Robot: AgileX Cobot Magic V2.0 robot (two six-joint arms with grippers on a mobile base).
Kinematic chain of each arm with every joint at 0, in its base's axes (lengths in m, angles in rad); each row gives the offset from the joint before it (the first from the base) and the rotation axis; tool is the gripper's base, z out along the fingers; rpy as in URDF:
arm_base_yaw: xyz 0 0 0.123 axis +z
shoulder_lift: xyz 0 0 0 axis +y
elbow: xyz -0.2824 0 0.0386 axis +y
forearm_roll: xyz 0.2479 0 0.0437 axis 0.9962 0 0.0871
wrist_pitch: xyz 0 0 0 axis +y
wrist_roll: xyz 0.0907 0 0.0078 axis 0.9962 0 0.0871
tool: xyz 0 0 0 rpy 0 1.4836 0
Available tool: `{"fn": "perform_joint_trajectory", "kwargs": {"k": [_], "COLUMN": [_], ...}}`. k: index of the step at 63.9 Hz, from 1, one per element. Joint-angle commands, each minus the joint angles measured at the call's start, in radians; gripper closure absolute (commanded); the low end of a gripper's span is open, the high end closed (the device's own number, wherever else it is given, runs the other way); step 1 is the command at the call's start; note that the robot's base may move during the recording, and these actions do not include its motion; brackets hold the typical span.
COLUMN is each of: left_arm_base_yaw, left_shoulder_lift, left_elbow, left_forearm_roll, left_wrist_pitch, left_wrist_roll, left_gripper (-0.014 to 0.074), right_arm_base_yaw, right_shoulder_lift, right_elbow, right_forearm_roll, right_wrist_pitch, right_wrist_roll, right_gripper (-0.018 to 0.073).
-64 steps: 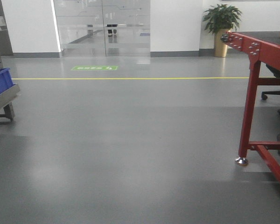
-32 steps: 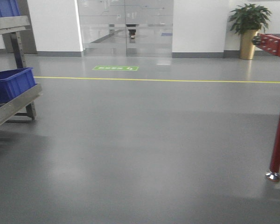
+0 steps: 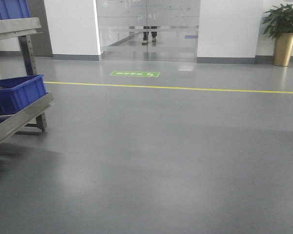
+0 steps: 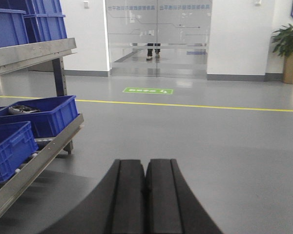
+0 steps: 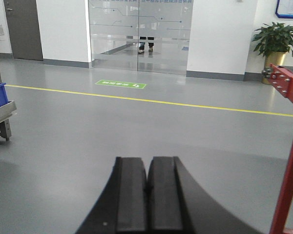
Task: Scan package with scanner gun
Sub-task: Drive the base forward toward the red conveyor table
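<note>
No package and no scanner gun show in any view. My left gripper (image 4: 146, 162) is shut and empty, its black jaws pressed together above the grey floor. My right gripper (image 5: 147, 160) is shut and empty too, pointing over the open floor. A dark object (image 4: 22, 109) lies in a blue bin (image 4: 41, 115) on the rack at the left; I cannot tell what it is.
A metal rack (image 3: 22, 119) with blue bins (image 3: 17, 92) stands at the left. A red table leg (image 5: 289, 161) is at the right in the right wrist view. A yellow floor line (image 3: 185, 88), glass doors (image 3: 147, 30) and a potted plant (image 3: 284, 34) lie ahead.
The front view has swung left: the red table has left the frame on the right, and the rack with blue bins has come further in at the left.
</note>
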Motion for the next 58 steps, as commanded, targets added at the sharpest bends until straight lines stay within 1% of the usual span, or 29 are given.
{"fn": "perform_joint_trajectory", "kwargs": {"k": [1,14,23,58], "left_arm_base_yaw": [0.002,0.002,0.002,0.002], "left_shoulder_lift": [-0.004,-0.004,-0.004,-0.004], "left_elbow": [-0.004,-0.004,-0.004,-0.004], "left_forearm_roll": [-0.008,-0.008,-0.008,-0.008], "left_wrist_pitch": [-0.014,-0.014,-0.014,-0.014], "left_wrist_roll": [-0.007,-0.007,-0.007,-0.007], "left_gripper": [0.0708,0.0708,0.0708,0.0708], "right_arm_base_yaw": [-0.005,-0.012,-0.031,-0.024], "right_shoulder_lift": [-0.003,-0.003,-0.003,-0.003], "right_elbow": [-0.001,-0.001,-0.001,-0.001], "right_forearm_roll": [-0.008,-0.008,-0.008,-0.008], "right_wrist_pitch": [-0.024,-0.026,-0.026,-0.026], "right_wrist_roll": [0.001,0.001,0.001,0.001], "right_gripper": [0.0713,0.0713,0.0713,0.0713]}}
